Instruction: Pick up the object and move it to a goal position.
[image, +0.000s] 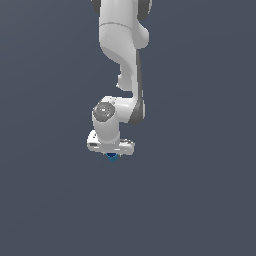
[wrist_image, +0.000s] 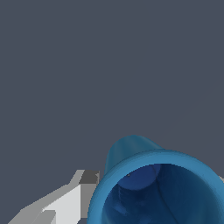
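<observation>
Slippage is the risk: the claw (image: 111, 151) appears clamped on the cup (image: 111, 156), which hangs just beneath it, yet only a sliver of the right finger (wrist_image: 65, 203) shows beside the rim, so a shallow grip could drop it mid-move.

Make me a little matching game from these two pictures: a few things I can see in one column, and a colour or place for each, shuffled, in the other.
Column one:
1. cup
2. robot arm
3. tool
4. finger

Column two:
A. white, reaching down from the top of the exterior view
B. bright blue, hollow, open end facing the wrist camera
C. pale grey, right beside the cup in the wrist view
D. white, directly above the blue cup in the exterior view

Pairs: 1-B, 2-A, 3-D, 4-C
</observation>
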